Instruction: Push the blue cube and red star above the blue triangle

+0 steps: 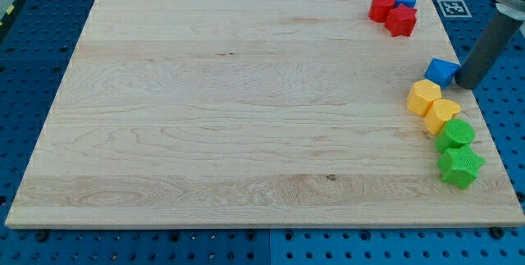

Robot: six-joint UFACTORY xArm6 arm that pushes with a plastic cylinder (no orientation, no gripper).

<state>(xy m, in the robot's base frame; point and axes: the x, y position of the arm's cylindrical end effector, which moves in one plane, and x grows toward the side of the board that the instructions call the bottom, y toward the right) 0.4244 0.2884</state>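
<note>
Tip at surface right edge, just beside blue triangle; no hand, bare rod only.

Views: one only, no second view to overlap. Position: raised, in front of the counter's near long edge, looking down and across at a slant toward the far edge. Range: moderate; all four corners nearly contained, near corners close to the frame's bottom. Margins: blue perforated base visible beyond every counter edge.
</note>
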